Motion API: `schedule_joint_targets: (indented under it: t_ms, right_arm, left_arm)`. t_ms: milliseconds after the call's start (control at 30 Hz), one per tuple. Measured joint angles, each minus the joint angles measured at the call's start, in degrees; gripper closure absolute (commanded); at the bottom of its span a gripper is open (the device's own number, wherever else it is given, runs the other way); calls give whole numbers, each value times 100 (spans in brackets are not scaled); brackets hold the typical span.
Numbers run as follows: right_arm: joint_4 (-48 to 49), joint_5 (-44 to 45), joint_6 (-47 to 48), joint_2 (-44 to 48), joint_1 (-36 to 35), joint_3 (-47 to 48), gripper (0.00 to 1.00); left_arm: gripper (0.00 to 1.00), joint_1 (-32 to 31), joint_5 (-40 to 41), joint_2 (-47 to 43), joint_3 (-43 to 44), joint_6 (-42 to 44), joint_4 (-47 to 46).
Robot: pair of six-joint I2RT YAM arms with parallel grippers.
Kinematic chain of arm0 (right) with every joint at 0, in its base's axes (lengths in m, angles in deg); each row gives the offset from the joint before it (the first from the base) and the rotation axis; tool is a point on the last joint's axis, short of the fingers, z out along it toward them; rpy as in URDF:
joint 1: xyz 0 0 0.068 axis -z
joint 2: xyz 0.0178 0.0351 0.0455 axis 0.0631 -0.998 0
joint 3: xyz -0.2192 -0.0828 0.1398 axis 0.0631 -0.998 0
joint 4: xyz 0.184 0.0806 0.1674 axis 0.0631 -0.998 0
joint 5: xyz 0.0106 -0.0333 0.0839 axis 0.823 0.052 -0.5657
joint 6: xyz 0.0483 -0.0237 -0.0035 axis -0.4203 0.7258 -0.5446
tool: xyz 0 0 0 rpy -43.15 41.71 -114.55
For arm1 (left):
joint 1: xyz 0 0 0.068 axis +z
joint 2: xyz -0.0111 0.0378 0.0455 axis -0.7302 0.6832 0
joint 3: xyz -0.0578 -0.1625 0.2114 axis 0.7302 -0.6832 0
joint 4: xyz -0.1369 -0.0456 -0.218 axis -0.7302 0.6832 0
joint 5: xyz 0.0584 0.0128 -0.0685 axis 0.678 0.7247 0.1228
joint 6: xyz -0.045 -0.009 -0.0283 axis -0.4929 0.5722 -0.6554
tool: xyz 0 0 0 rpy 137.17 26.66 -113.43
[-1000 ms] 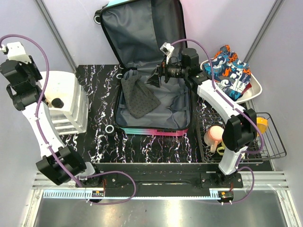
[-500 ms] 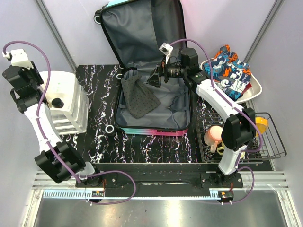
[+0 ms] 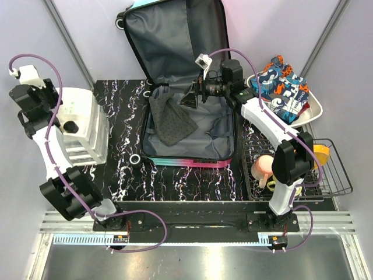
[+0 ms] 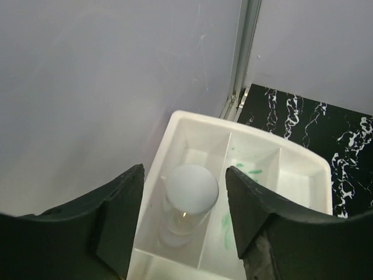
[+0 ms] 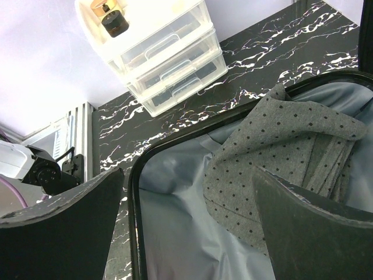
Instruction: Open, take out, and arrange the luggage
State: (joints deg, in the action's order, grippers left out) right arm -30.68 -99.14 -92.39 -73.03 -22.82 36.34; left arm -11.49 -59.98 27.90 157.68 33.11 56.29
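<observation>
Here we see the large pink-to-teal hard-shell suitcase [image 3: 175, 76] lying open on the black, white-veined tabletop [image 3: 175, 181]. Its lid leans against the back wall, and a grey dotted cloth [image 3: 171, 119] lies on its dark grey lining. Our right gripper [image 3: 189, 96] hangs over that cloth with jaws spread wide, gripping nothing. Our left gripper [image 4: 183, 172] hovers above the top tray of the white plastic drawer unit [image 3: 87, 134], jaws parted and empty over a white round-capped bottle [image 4: 192, 189].

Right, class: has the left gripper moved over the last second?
Yes. In the top view the left gripper has shifted right and slightly nearer, closing in over the white drawers, which stayed put.
</observation>
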Motion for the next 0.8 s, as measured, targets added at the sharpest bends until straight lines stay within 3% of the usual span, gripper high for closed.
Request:
schedule_joint_targets:
  t_ms: [33, 100, 233, 600, 800]
  right_arm:
    - [0, 0, 9, 0, 0, 0, 0]
    - [-4, 0, 26, 0, 0, 0, 0]
    - [-15, 0, 85, -13, 0, 4, 0]
    - [-1123, 710, 728, -776, 9, 881, 4]
    - [-1552, 1137, 1034, -1349, 24, 984, 11]
  left_arm:
    - [20, 0, -4, -15, -92, -57, -42]
    - [10, 0, 0, -39, -195, -90, -52]
    - [1, 0, 55, -166, -284, -221, -55]
    - [1, 0, -17, -1248, -66, -352, 527]
    - [1, 0, -868, -1401, 492, -232, 1252]
